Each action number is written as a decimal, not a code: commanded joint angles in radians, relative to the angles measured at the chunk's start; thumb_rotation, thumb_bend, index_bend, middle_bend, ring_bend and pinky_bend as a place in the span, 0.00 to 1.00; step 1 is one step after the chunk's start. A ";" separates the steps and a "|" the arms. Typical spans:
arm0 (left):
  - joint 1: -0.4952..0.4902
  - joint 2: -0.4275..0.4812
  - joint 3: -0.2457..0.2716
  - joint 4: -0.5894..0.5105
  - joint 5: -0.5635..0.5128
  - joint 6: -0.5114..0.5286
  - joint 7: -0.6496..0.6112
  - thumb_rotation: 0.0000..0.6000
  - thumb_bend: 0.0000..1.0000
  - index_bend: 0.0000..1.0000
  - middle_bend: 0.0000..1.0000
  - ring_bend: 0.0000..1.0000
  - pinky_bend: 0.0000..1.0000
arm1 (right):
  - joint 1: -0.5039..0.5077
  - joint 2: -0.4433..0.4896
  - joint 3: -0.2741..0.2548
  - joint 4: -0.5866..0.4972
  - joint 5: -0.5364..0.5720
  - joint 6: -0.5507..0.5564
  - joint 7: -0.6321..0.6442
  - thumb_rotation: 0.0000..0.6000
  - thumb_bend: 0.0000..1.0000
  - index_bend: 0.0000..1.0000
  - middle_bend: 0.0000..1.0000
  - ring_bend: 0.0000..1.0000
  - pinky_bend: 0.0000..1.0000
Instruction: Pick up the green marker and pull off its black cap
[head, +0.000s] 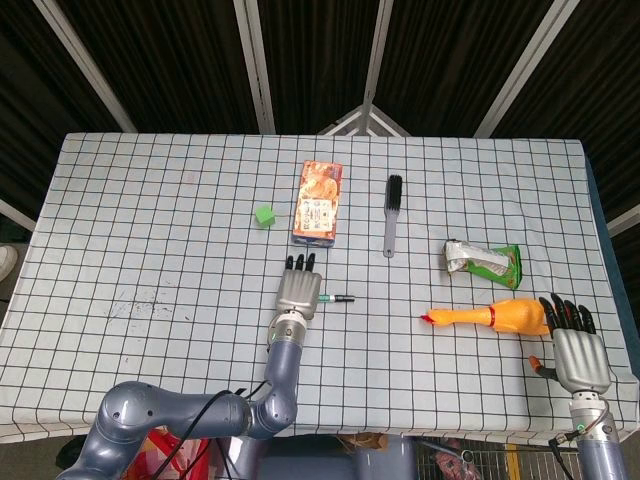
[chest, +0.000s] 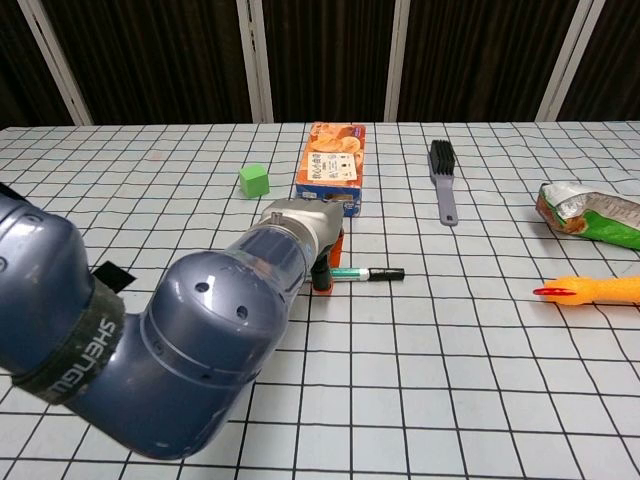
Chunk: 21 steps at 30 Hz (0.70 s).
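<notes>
- The green marker (chest: 350, 273) lies flat on the checked tablecloth (head: 150, 220) near the table's middle, its black cap (chest: 389, 272) pointing toward the robot's right.
- The left hand (head: 299, 288) sits over the marker's uncapped end. The head view shows only the back of the hand, with the fingers (head: 300, 262) stretched flat and pointing away from the robot toward the snack box (head: 318, 202).
- That top-down view shows the marker's teal barrel and dark cap poking out from the hand's right edge, but not whether anything closes on it.
- The chest view sees the same hand from low down, mostly hidden behind the bulky grey forearm (chest: 200, 340). An orange-tipped thumb comes down across the marker's barrel, seemingly touching it. Whether the hand actually grips the marker cannot be told from either view.
- The right hand (head: 578, 350) appears only in the head view, at the table's near right corner, palm down with its fingers spread and nothing in it.
- A yellow rubber chicken (head: 490, 317) lies just beside the right hand's fingertips; the chest view shows only its red-beaked head end at the frame edge.
- A green cube (head: 264, 214) sits left of the snack box, a black brush (head: 391, 213) right of it, and a green-and-white snack bag (head: 486, 262) lies beyond the chicken.
</notes>
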 joint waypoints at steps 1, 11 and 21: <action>0.002 0.000 -0.006 -0.007 0.008 0.001 -0.004 1.00 0.53 0.51 0.03 0.00 0.00 | 0.001 -0.002 0.000 0.002 -0.001 -0.001 0.001 1.00 0.24 0.07 0.02 0.01 0.04; 0.032 0.022 -0.010 -0.047 0.033 0.025 -0.014 1.00 0.54 0.57 0.07 0.00 0.00 | 0.000 -0.001 0.001 -0.001 -0.008 0.004 0.000 1.00 0.24 0.07 0.02 0.01 0.04; 0.099 0.087 -0.008 -0.137 0.088 0.038 -0.091 1.00 0.54 0.58 0.07 0.00 0.00 | 0.000 0.009 0.009 -0.019 -0.016 0.016 0.000 1.00 0.24 0.07 0.02 0.01 0.04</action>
